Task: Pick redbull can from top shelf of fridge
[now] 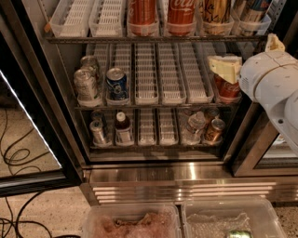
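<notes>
Tall black-framed glass-door fridge (177, 179), interior exposed. Slim blue-and-silver aluminium redbull can (253, 10): stands at far right of top shelf (153, 39), the uppermost dark wire rack, in rightmost white slotted lane tray (260, 25), just right of gold can (216, 11). Lower body only in view; lid cut off by upper edge. Long axis vertical, base down on tray, so presumably lid up.

White-bodied two-finger hand (247, 56): hangs at right of scene, below top shelf, level with middle shelf (153, 106), in front of red cola can (227, 88). Cream tips spread well apart, gripping nothing.

Step in hand, as judged: approach. Raise hand above rack edge and shift slightly left until centred on redbull can. Keep jaws spread to straddle slim body, one either side of vertical axis. Enter level, along lane; close on mid-body. Avoid nudging gold can or tray wall. Lift just clear of tray lip, can kept upright.
</notes>
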You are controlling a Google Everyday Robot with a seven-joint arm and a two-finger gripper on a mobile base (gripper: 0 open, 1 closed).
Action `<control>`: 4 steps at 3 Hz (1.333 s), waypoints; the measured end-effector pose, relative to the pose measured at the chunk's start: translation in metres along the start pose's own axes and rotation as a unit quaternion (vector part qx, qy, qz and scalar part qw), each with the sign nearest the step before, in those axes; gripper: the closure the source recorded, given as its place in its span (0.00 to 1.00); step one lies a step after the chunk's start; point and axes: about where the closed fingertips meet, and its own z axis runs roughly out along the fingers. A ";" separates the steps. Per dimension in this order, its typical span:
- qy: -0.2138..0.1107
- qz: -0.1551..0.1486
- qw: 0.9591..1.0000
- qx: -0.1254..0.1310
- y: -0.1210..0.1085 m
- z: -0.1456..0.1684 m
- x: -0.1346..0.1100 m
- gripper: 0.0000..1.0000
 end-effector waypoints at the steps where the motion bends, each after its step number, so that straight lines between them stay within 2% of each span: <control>1: -0.014 0.000 1.000 0.012 -0.003 0.005 -0.011 0.14; 2: -0.037 0.007 0.999 0.028 -0.005 0.014 -0.025 0.20; 3: -0.057 0.015 0.997 0.041 -0.006 0.021 -0.036 0.35; 4: -0.070 0.019 0.996 0.056 -0.011 0.026 -0.043 0.28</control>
